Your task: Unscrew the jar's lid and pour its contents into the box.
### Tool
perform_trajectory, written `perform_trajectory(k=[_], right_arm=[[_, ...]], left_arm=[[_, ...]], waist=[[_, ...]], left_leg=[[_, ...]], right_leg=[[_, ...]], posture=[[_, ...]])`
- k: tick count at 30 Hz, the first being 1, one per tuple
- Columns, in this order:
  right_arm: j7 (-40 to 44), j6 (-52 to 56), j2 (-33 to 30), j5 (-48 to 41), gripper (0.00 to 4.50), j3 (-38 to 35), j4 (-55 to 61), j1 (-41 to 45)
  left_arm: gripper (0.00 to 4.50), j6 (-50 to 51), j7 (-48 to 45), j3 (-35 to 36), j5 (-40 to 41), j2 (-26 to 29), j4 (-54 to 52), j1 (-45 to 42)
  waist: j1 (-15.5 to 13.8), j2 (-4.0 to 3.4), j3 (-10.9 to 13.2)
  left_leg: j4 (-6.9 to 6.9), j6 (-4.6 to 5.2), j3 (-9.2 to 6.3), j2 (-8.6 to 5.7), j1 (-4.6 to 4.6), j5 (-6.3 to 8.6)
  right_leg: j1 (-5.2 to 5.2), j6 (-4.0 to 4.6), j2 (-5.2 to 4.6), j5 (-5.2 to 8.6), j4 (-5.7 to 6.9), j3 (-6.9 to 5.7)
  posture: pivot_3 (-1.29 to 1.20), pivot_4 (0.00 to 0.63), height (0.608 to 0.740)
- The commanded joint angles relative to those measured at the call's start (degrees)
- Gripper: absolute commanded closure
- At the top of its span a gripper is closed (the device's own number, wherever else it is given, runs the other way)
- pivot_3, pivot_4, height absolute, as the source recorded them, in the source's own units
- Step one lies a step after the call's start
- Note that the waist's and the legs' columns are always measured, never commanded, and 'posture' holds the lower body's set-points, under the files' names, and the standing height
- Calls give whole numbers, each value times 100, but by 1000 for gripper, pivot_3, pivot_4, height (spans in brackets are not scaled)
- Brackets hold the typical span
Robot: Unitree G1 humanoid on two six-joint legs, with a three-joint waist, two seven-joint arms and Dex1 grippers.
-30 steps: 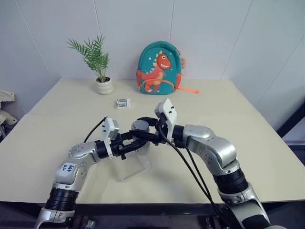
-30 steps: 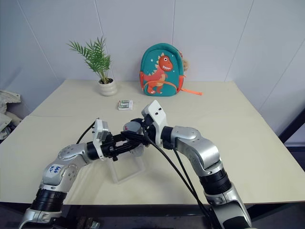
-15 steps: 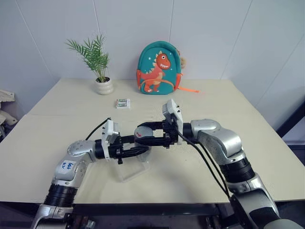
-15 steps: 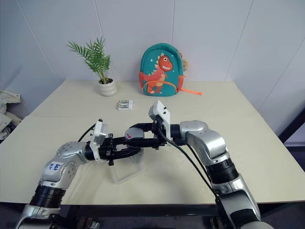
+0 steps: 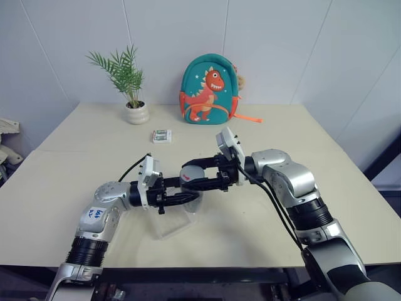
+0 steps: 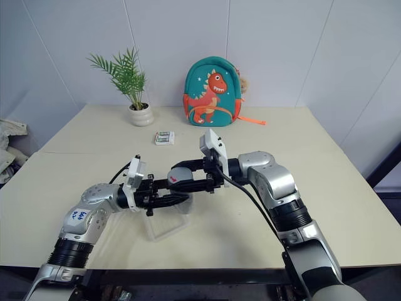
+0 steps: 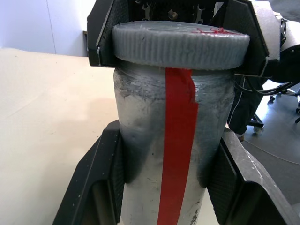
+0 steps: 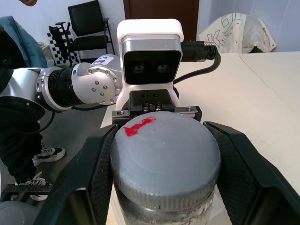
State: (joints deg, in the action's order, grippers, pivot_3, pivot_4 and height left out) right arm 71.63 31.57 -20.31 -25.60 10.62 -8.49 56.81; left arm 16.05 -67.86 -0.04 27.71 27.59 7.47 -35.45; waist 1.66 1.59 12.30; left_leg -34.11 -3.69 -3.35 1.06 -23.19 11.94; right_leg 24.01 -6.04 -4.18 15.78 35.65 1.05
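**ITEM: jar clamped betw. both grippers, lid not yet off**

- Jar: silvery-grey cyl. w/ red stripe, sitting centre of head-cam frame, lifted clear of table. Long axis seems to be running up-down, lid end on top; in head views the fingers are hiding most of the body, so exact tilt is hard to call.
- Lid: pale grey ribbed cap w/ red mark on top, sitting flush on jar mouth in both wrist views; no gap showing, judged as on the thread.
- Left gripper: reaching in level from frame left, jaws closed tight on jar body below the cap; pads pressing both flanks.
- Right gripper: reaching in level from frame right, slightly higher in frame, jaws closed on lid rim, one finger each side.
- Key relation: lid lying directly betw. right fingers, jar body betw. left ones, the two grips stacked along the jar's axis. Right arm is the one on the cap, so the twist prob. falls to it, left bracing.
- Box: clear tray on table just below the pair, lower centre of frame.
- Contents: hidden inside, can't tell.
- Other: plant pot upper left, dino backpack upper centre, small packet betw. pot and grippers.
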Motion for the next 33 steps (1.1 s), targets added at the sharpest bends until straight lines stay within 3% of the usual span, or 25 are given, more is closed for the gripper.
perform_trajectory(k=[1,5,14,23,33], right_arm=[[-132,196,67,-290,1191,-188,472,21],[-249,266,43,-443,30,-325,748,-74],[-427,282,-226,-533,30,-434,1089,-285],[-1301,503,60,-316,30,-245,1243,-234],[-1500,415,57,-236,30,-291,1098,-295]], left_arm=[[2587,-126,-79,-204,-105,-81,-144,-100],[2587,-144,-90,-179,-103,-71,-144,-82],[2587,-266,69,-33,-88,-90,-59,-31],[2587,-145,308,45,30,-231,-23,-89],[2587,-312,28,47,130,-354,-66,-71]], waist=[[-3,0,0],[-1,-1,0],[5,-1,0],[-3,-1,0],[-3,-1,0]], left_leg=[[0,0,0,0,0,0],[0,0,0,0,-1,0],[-4,0,0,-1,0,0],[-5,0,0,-1,0,0],[-7,0,0,-1,0,0]], right_leg=[[0,0,0,0,-1,0],[0,0,0,0,0,1],[0,0,0,0,2,2],[0,0,0,0,4,3],[0,-1,0,-1,6,3]], posture=[[0,150,740],[0,150,740],[0,150,740],[0,150,740],[0,150,740]])
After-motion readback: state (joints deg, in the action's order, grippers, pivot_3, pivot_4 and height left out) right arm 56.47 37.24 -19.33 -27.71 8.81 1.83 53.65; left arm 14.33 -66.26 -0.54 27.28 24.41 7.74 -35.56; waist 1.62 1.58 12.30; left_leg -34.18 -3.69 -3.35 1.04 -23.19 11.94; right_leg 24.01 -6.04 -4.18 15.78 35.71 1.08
